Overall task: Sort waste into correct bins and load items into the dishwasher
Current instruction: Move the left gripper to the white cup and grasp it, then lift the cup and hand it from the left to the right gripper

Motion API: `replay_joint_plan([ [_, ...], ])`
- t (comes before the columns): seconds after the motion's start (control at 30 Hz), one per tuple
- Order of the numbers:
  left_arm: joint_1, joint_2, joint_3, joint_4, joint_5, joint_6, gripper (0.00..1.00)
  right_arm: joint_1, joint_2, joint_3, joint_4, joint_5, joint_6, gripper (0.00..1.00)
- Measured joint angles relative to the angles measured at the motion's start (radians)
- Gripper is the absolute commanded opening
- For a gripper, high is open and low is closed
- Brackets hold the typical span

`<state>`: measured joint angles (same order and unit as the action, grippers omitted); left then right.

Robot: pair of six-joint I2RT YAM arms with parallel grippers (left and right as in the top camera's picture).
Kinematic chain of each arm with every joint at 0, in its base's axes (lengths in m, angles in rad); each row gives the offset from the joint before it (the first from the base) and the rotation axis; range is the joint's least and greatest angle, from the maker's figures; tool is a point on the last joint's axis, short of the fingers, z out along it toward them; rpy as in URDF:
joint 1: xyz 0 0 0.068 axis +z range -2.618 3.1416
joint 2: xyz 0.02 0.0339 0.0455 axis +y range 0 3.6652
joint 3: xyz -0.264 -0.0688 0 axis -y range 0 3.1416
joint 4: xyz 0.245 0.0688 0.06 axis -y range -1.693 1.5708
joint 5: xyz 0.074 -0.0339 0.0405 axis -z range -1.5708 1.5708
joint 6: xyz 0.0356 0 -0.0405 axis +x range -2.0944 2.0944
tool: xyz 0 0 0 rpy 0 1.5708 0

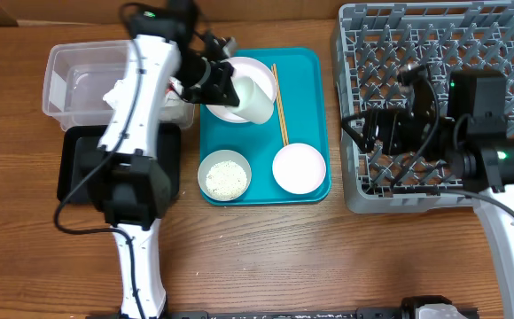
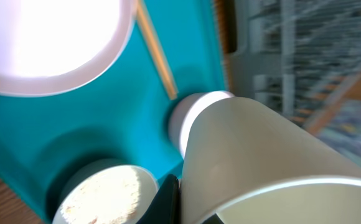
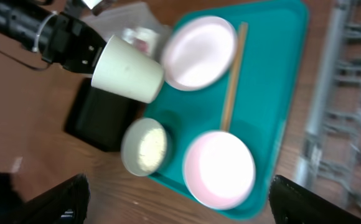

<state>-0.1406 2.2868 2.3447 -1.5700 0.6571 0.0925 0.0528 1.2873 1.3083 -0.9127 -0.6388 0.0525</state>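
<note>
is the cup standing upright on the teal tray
No, the cup is tipped on its side in the left claw, over the plate.

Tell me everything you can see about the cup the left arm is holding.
The cup is small, plain and off-white, matte like paper or plastic, tapering from a wide rim to a narrower base. The left gripper has its jaws shut on the rim end, holding it tipped on its side with the base pointing away. It hangs over the teal tray at the plate's edge; whether it touches the plate is unclear.
</note>
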Motion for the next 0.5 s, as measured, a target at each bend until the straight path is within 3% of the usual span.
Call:
replay_joint_plan([
  [0.07,0.060,-0.001,0.019,-0.103,0.182,0.098,0.04,0.000,0.042,0.001,0.095,-0.124,0.003,0.91],
  [0.23,0.101,-0.001,0.019,-0.117,0.436,0.181,0.04,0.000,0.150,0.003,0.269,-0.332,0.021,0.91],
  [0.5,0.042,-0.001,0.019,-0.117,0.677,0.203,0.04,0.000,0.263,0.003,0.415,-0.532,0.039,0.91],
])
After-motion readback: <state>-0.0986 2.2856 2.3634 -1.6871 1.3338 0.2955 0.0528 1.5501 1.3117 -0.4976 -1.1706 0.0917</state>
